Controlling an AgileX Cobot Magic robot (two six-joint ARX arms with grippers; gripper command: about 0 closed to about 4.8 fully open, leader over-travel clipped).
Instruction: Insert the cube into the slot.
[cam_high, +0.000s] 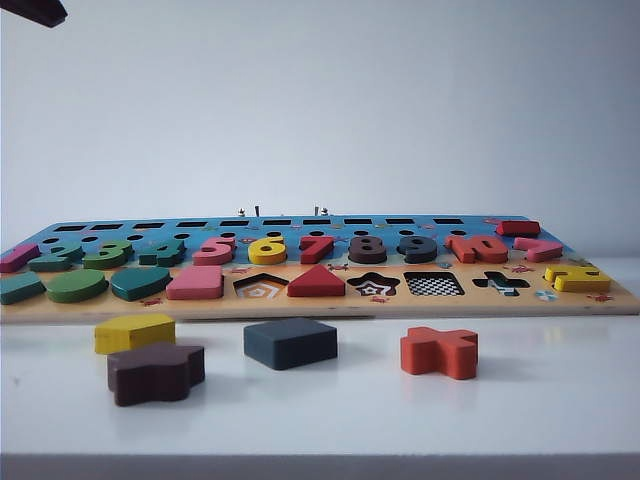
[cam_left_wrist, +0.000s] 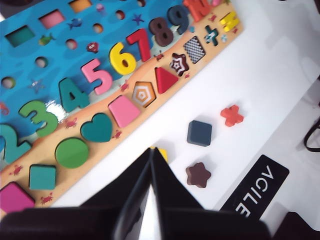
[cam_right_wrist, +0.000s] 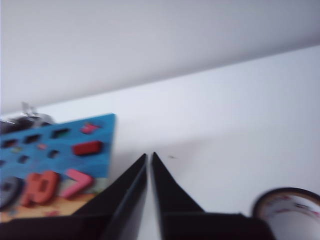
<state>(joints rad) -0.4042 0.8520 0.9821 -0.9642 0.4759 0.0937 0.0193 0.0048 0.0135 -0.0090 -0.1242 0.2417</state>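
The cube (cam_high: 290, 342) lay untouched on the table (cam_high: 560, 420) near its front edge, and the slot (cam_high: 433, 284) stood empty. The left gripper (cam_left_wrist: 151, 152) and the right gripper (cam_right_wrist: 149, 157) both had their fingers together, holding nothing, so everything remained to do.

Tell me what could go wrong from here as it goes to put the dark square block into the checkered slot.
The cube lies loose on the table between the brown star block and the orange cross block, so a wide approach could knock them. The left gripper, shut and high above the table, must open first. The slot looks about as wide as the cube, so a tilted drop might jam. The right gripper is shut, off past the board's end.
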